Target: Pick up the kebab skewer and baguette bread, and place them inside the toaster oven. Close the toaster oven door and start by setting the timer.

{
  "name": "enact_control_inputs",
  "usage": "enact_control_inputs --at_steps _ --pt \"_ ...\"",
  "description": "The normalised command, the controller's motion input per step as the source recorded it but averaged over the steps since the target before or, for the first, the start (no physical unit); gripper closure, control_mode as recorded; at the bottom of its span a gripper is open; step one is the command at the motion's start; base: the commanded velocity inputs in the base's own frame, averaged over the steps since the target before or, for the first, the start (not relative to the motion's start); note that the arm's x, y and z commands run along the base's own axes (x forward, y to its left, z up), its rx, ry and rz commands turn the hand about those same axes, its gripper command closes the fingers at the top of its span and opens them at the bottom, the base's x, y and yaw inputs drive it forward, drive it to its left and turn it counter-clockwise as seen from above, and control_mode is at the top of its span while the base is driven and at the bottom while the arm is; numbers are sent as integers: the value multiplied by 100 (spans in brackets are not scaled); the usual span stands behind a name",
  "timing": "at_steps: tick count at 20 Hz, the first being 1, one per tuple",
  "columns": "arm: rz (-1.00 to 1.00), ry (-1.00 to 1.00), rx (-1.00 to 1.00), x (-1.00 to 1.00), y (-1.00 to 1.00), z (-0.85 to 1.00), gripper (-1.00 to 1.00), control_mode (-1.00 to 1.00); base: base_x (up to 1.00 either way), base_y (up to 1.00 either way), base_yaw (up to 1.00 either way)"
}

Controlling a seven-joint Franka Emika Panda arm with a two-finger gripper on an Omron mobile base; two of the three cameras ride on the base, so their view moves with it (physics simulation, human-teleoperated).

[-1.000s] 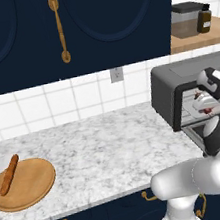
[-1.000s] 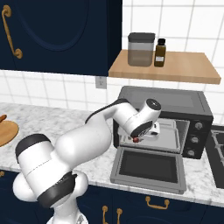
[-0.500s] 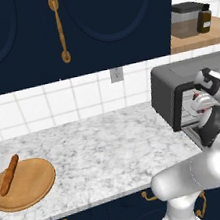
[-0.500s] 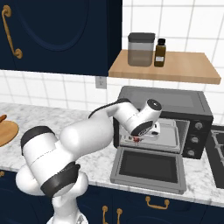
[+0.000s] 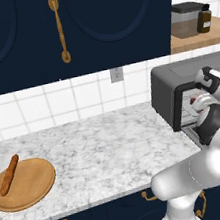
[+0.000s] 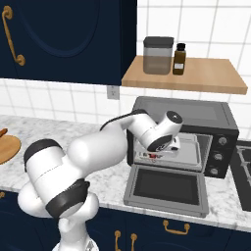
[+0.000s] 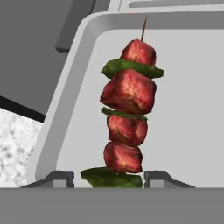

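While the arm reached into the appliance at the right, the far left of the marble counter carried a round wooden plate with the baguette bread lying across its left rim, one end over the edge. In the right base view that plate showed at the left border. Above the counter hung dark blue cabinets with a brass handle, and a wall outlet sat in the white tiles below them.

Further right, the toaster oven stood on the counter with the toaster oven door folded down flat toward the front. Its knobs ran down the right side panel. A wooden shelf above it held a grey lidded canister and, just beside it, a small brown bottle.

The gripper was at the oven's mouth, over the grey tray inside. Seen from the hand, the kebab skewer stood between the two fingers, its red chunks and green slices stacked away from them and its stick tip pointing toward the tray's far rim. The fingers were open around the skewer's lowest green piece, one on either side of it. The skewer lay on the tray floor.
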Motion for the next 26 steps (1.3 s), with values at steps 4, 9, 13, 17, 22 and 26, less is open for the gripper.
enact_control_inputs --at_steps 4,9,13,17,22,26 --pt "5 -3 0 -11 0 8 -100 -100 0 0 0" --pt "2 -11 0 -59 5 65 -100 -100 0 0 0" --pt "-11 0 0 -100 21 42 -100 -100 0 0 0" --pt "-15 0 0 -99 65 37 -100 -100 0 0 0" --pt "-21 3 0 -73 97 32 -100 -100 0 0 0" --pt "-23 9 0 -37 100 7 -100 -100 0 0 0"
